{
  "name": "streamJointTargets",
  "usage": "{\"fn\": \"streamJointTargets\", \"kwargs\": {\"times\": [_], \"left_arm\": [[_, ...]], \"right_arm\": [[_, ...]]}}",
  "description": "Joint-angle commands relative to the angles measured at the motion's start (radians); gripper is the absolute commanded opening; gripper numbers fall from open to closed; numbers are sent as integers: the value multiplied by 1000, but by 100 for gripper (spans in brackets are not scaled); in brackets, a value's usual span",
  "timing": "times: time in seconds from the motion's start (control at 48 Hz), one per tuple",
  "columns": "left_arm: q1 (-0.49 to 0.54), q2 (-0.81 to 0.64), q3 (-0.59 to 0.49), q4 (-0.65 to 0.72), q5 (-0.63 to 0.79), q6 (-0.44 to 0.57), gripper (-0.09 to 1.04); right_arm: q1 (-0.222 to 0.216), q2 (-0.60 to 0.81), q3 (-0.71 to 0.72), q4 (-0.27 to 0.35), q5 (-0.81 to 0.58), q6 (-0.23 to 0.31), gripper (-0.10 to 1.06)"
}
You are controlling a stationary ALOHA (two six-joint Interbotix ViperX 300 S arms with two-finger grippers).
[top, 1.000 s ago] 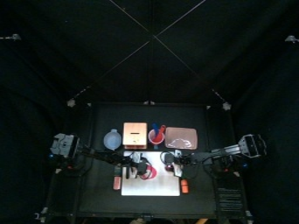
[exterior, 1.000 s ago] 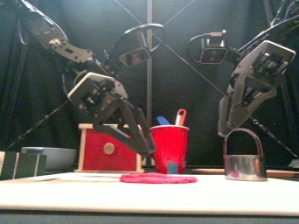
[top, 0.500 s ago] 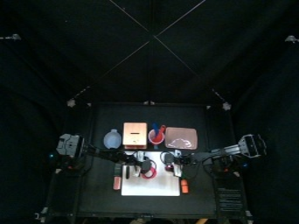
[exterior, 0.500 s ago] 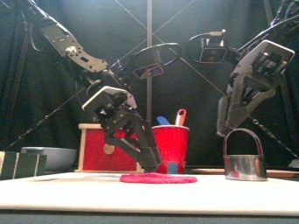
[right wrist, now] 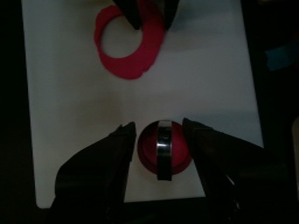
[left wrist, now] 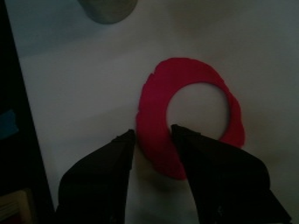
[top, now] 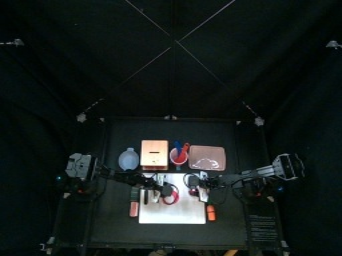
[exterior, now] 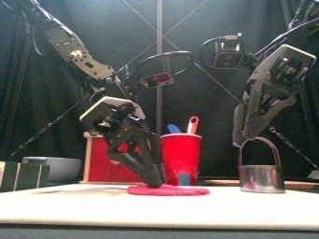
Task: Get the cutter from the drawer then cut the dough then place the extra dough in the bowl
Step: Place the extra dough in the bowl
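A red dough ring [exterior: 169,190] lies flat on the white cutting board [exterior: 75,201]. My left gripper [left wrist: 152,136] is down at the ring [left wrist: 228,114], its jaws pinched across the ring's near band, one in the hole and one outside. The round metal cutter [exterior: 260,175] stands on the board's right part with red dough inside it [right wrist: 149,150]. My right gripper [exterior: 249,140] hangs open just over the cutter's wire handle [right wrist: 165,150], one jaw on each side. In the top view both grippers, left [top: 158,190] and right [top: 203,188], are over the board [top: 187,215].
Behind the board stand the blue-grey bowl [top: 127,158], the wooden box [top: 152,152] with its red drawer front [exterior: 115,157], the red cup [exterior: 181,154] with toy knives, and the pink tray [top: 209,157]. In the front view the bowl [exterior: 44,169] sits far left.
My left arm has come straight down to the dough ring, and its jaws have narrowed onto the band. The right arm and the cutter have stayed put.
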Motion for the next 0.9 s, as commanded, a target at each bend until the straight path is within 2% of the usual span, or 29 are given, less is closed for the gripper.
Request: {"fn": "streamJointTargets", "kwargs": {"times": [0.021, 0.896], "left_arm": [[2, -11, -18, 3, 2, 2, 78], [6, 35, -34, 3, 55, 0, 76]], "right_arm": [[-2, -12, -11, 3, -8, 0, 83], [2, -12, -8, 8, -8, 2, 83]]}}
